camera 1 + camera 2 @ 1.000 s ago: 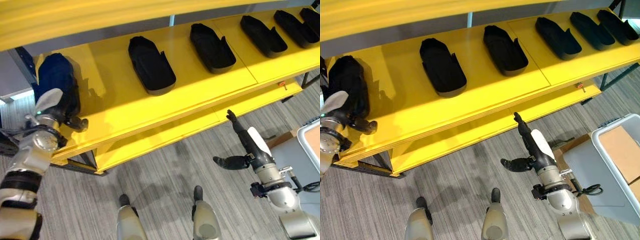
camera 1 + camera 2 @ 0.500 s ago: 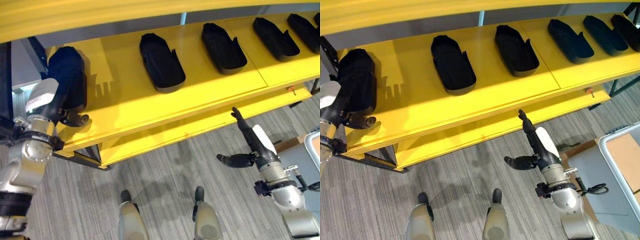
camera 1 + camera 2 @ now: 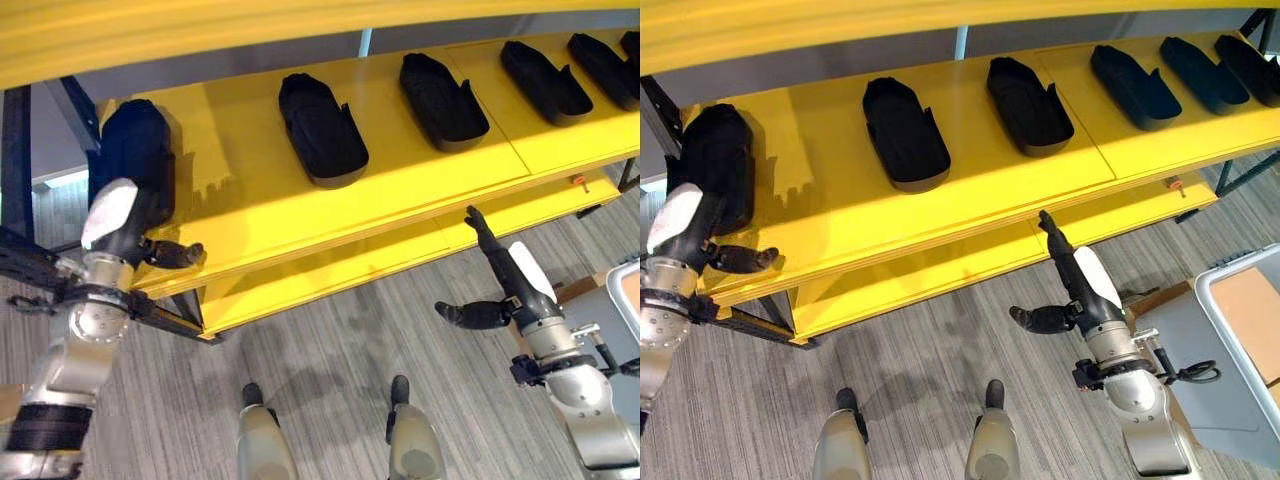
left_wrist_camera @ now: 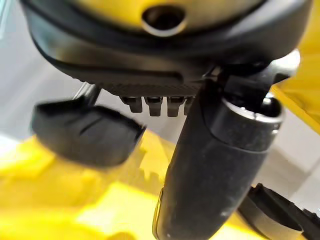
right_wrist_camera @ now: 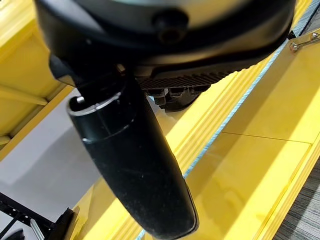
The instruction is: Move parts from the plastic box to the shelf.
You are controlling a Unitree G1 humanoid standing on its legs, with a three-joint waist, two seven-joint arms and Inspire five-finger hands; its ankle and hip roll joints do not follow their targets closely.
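Several black moulded parts lie in a row on the yellow shelf (image 3: 250, 205). The leftmost part (image 3: 135, 155) rests at the shelf's left end. My left hand (image 3: 128, 238) hovers at the shelf's front edge just before that part, open, with its thumb (image 4: 215, 170) out and nothing in it. In the left wrist view the part (image 4: 85, 132) lies past the fingers, apart from them. My right hand (image 3: 498, 268) hangs open below the shelf's front edge, fingers straight and pointing at the lower board, empty.
More parts (image 3: 320, 130) (image 3: 442, 88) (image 3: 545, 70) sit along the shelf to the right. A grey plastic box (image 3: 1240, 330) stands on the floor at the far right. A dark shelf post (image 3: 20, 140) rises at the left end.
My left hand has drawn back from the leftmost part toward the shelf's front edge, leaving the part on the shelf. The right hand has stayed as it was. The camera shifted slightly.
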